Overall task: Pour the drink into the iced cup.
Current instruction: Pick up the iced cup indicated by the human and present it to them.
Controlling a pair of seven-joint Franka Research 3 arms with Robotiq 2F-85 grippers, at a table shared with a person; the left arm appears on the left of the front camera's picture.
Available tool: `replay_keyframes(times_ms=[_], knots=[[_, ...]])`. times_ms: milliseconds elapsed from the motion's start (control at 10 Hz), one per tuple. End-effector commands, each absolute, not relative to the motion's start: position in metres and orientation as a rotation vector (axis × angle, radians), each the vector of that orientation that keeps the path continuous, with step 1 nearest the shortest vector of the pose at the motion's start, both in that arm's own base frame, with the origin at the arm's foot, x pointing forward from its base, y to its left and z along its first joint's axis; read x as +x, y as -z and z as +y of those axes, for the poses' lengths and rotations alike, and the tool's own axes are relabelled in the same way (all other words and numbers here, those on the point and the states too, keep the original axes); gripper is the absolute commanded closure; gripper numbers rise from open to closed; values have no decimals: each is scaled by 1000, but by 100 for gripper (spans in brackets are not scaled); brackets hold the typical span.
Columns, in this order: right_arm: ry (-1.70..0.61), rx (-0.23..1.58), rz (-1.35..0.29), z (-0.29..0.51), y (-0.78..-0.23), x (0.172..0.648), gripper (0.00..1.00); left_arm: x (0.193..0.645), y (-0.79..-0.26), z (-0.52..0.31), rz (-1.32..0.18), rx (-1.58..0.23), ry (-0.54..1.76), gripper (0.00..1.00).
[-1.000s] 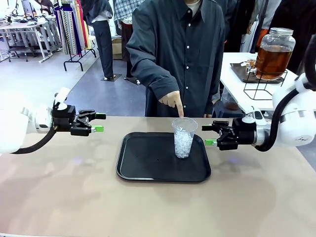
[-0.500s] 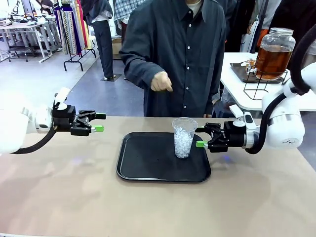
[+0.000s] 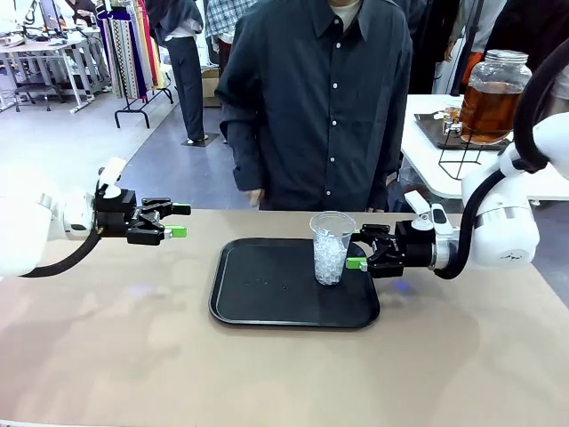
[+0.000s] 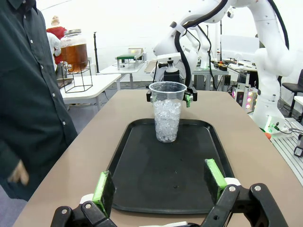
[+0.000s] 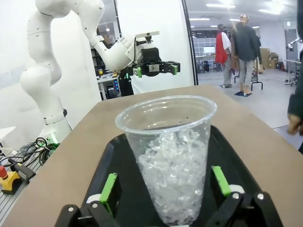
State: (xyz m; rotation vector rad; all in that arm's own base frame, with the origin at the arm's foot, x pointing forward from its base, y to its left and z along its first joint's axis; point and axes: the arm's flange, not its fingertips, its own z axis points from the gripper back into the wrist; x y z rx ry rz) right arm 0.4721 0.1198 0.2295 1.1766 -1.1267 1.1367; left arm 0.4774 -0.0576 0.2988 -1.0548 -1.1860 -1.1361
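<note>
Clear plastic cup of crushed ice [image 5: 168, 156] sits centred just ahead of the wide-spread right jaws — seemingly pre-grasp; next: advance, then close gently. Left jaws gape too.

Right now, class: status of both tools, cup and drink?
Left tool open, left of tray. Right tool open at iced cup, not gripping. Drink in dispenser, far table. Person's hand clear of cup.

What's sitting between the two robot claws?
In the front view, the black tray with the iced cup lies between the left gripper and the right gripper.
</note>
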Motion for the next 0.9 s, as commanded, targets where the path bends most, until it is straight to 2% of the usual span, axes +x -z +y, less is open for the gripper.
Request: replay_keyframes(times_ms=[0,800], knots=[[-1155,1176,-1139,134,-228,475,0,478,-300,-59,-1183,-1050,1137,0],[-1087,1100,-1173,162,-225,492,0,478,-300,-59,-1183,-1050,1137,0]])
